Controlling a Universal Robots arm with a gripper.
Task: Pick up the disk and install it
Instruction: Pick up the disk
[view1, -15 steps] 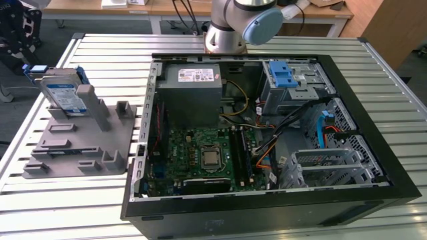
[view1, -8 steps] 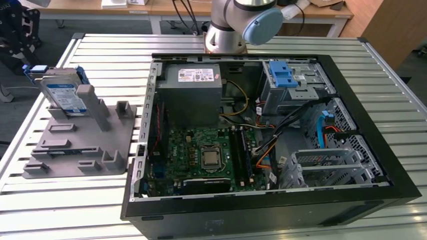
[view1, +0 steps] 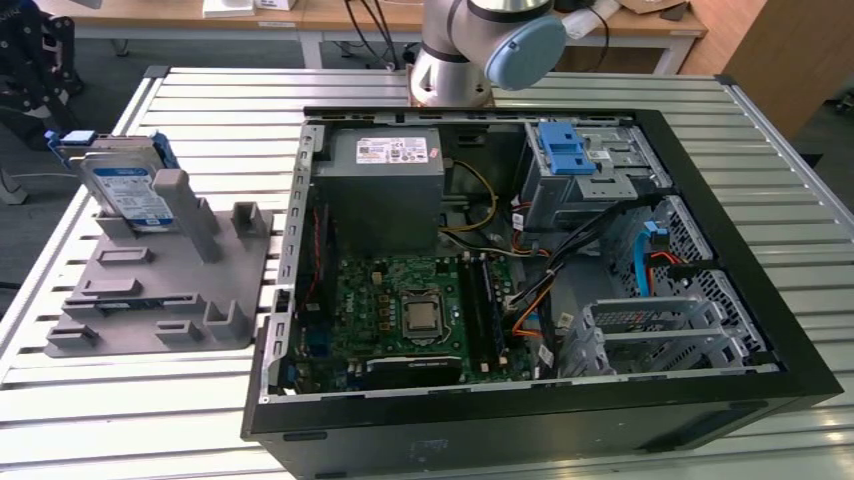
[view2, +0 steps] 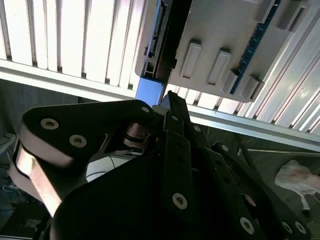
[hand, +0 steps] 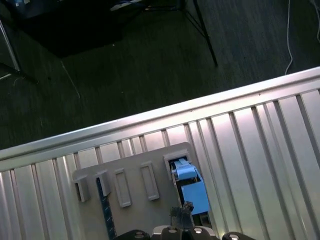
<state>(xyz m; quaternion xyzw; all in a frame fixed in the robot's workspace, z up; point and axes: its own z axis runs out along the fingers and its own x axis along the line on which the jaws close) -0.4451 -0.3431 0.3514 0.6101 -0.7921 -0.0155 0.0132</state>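
Observation:
The disk (view1: 127, 190) is a silver drive with a white-and-blue label and blue rails. It stands upright in a slot of the grey fixture (view1: 160, 290) at the exterior view's left, on the slatted table. In the second wrist view my gripper (view2: 170, 100) hangs over the disk's blue rail end (view2: 150, 92). In the first wrist view the gripper's tip (hand: 182, 212) lies just beside the same blue rail (hand: 189, 187), with the fixture (hand: 135, 200) under it. I cannot see any contact with the disk.
An open black computer case (view1: 747, 300) lies right of the fixture, with a grey power-supply box (view1: 387, 190), a motherboard (view1: 414, 310) and a drive cage with a blue latch (view1: 567, 150). The arm's base (view1: 461, 60) stands behind the case. The table edge (hand: 150, 122) and floor are near the fixture.

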